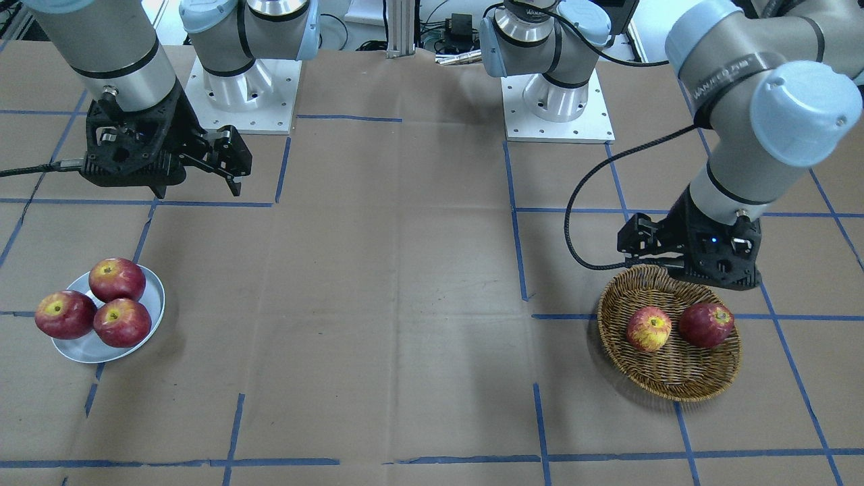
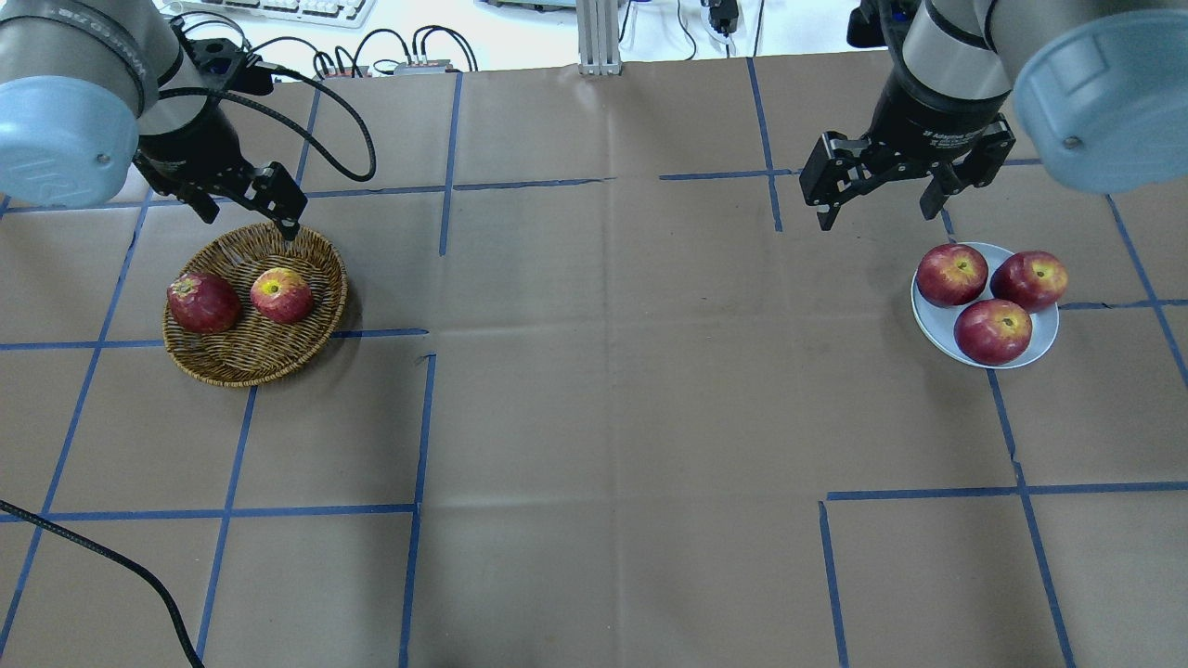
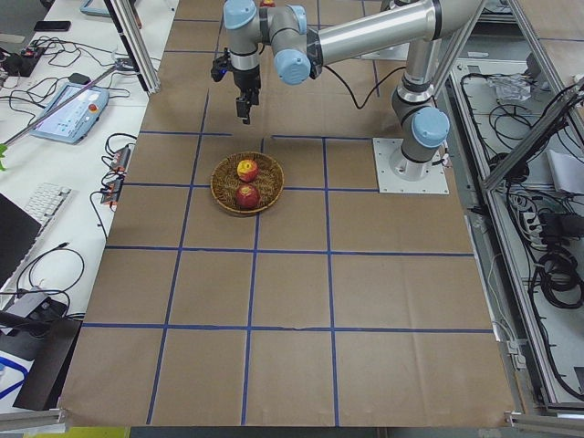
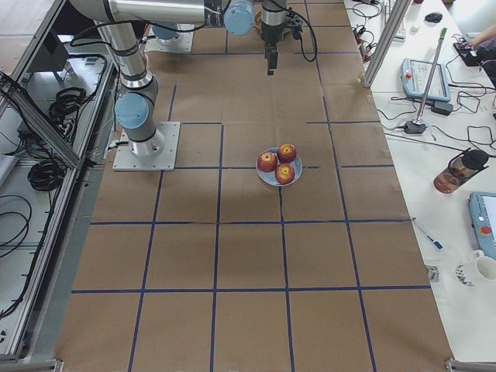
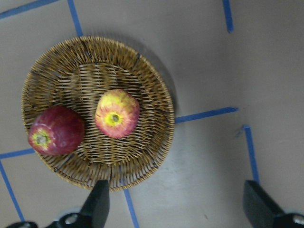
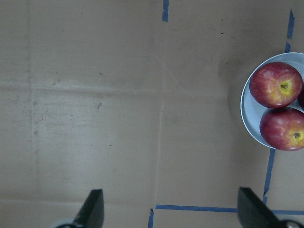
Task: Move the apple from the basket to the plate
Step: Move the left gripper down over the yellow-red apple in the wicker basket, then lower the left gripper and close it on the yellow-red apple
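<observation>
I have the brown paper-covered table (image 2: 594,417) on screen, with both containers well apart at opposite ends. The larger is the wicker basket (image 2: 243,375) on my left-arm side. It holds two fruits: the pale yellow-streaked apple (image 2: 281,294) near the middle, stem end up, and a dark red apple (image 2: 203,302) just beside it. The small grey-white plate (image 2: 928,320) on the right-arm side carries three red apples (image 2: 993,331) packed close together and filling most of it.

The left gripper (image 5: 175,199) hangs above the basket's edge with its fingers spread wide and nothing between them. One finger is over the rim and the other over bare paper. The right gripper (image 2: 876,215) is raised near the plate, off to one side of it. Its fingers are also spread and hold nothing.

Both containers show together only in the overhead and front cameras. The left side camera gives me the basket without the plate, and the right side camera gives me the plate without the basket. My left wrist camera looks straight down into the basket and shows a thin strip of weave between the two fruits, which the overhead shows too. My right wrist camera shows mostly paper, with the plate cut off at the frame edge and only two of its apples clearly in view.
</observation>
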Motion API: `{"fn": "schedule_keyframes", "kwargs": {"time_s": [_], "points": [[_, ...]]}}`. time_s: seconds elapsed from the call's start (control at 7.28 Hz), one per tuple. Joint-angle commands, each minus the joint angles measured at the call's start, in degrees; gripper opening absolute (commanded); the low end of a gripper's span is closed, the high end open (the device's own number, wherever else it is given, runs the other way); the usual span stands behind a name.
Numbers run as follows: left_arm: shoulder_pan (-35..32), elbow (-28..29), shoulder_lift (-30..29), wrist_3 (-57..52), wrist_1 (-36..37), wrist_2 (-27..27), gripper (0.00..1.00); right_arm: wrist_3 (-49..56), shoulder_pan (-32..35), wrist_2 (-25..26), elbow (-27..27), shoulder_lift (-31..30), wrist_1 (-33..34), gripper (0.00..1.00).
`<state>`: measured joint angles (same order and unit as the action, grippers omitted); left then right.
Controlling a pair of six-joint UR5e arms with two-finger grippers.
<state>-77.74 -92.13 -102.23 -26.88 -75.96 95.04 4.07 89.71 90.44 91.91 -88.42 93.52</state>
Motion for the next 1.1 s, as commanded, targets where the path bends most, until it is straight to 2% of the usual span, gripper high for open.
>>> {"fn": "schedule_keyframes", "kwargs": {"time_s": [0.0, 0.14, 0.55, 0.96], "points": [[2.86, -0.07, -5.50, -4.23, 4.65, 0.06, 0.99, 0.06, -0.06, 0.09, 0.03, 0.00, 0.17, 1.00], [2.95, -0.07, -8.74, -5.37, 8.86, -0.02, 0.99, 0.06, -0.06, 0.09, 0.12, 0.00, 0.44, 1.00], [2.95, -1.55, -11.59, -5.29, 10.57, -0.29, 0.97, 0.15, -0.06, 0.09, 0.12, 0.00, 0.44, 1.00], [3.04, -6.38, -13.24, -5.72, 21.17, -2.65, 0.96, 0.06, -0.06, 0.00, -0.06, 0.00, 0.44, 1.00]]}}
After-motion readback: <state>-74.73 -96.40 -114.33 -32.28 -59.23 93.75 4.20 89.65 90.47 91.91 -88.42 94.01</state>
